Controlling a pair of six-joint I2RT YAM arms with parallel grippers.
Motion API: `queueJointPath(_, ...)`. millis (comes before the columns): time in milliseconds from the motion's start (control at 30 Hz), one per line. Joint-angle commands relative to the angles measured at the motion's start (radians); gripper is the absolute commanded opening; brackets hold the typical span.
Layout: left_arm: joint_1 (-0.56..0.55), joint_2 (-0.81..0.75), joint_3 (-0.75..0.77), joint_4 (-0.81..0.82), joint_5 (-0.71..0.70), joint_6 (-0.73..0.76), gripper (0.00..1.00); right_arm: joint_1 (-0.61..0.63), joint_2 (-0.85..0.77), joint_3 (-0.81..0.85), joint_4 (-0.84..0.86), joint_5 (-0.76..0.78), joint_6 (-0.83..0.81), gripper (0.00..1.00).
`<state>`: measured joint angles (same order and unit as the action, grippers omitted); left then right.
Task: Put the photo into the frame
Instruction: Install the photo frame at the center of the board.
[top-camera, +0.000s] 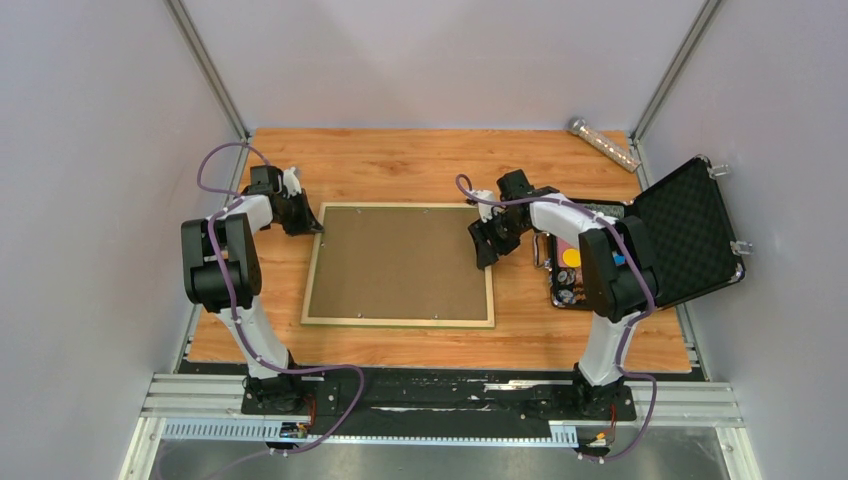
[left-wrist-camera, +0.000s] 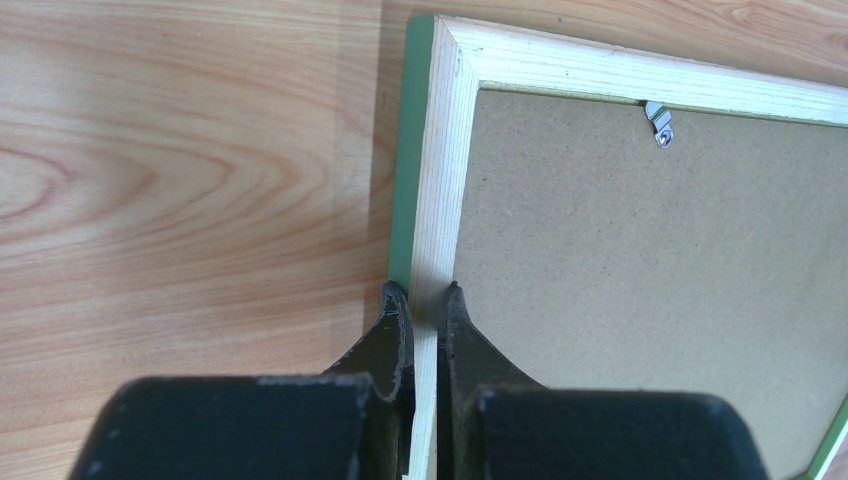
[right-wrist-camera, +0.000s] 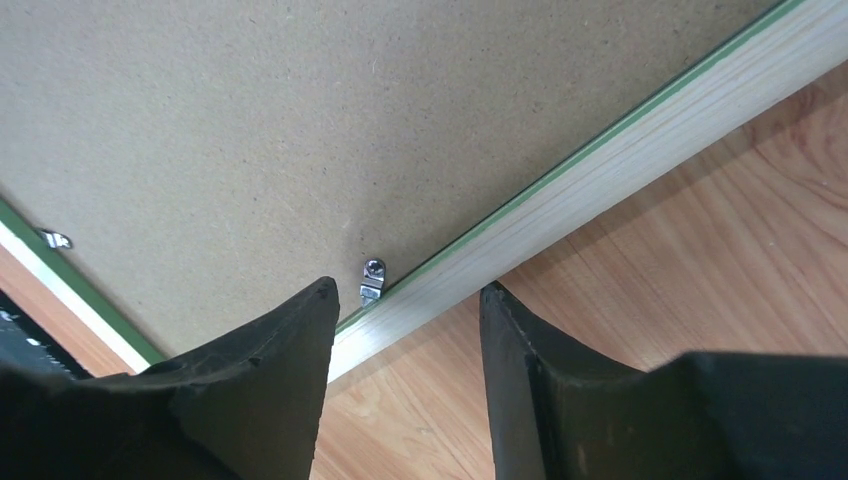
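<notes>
1. Jaws of the right gripper stand spread. One finger is over the backing board and the other over the bare table, so the right rail of the frame passes slantwise between them.
2. A small metal tab sits just ahead of these fingertips, against the inner side of that rail and on the board. It lies a little closer to the finger on the board side. The coming move seems to depend on this relation.
3. At the opposite side, the left gripper is pinched on the left rail near the far-left corner, one finger on the green outer edge and one on the inner side.
4. The frame lies face down in the middle of the table with its pale wood back up. Its long axis runs left to right between the arms, so each arm is at its own short rail.
5. The photo is not visible in any view. Perhaps it is under the board, but this cannot be told.
</notes>
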<state>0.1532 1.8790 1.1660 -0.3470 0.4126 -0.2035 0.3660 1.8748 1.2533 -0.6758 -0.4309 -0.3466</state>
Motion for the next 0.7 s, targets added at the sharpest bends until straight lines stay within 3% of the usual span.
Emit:
queueJointPath(0, 0.001, 0.019, -0.047, -0.121, 0.020, -0.023, 0.00, -0.007, 0.006, 0.043, 0.020, -0.114, 0.077, 0.53)
queueJointPath(567, 0.001, 0.028, -0.043, -0.124, 0.025, -0.024, 0.00, 0.024, -0.035, -0.080, 0.076, -0.010, 0.037, 0.48)
queueJointPath(667, 0.001, 0.028, -0.043, -0.125, 0.026, -0.024, 0.00, 0.026, -0.035, -0.087, 0.088, 0.006, 0.038, 0.42)
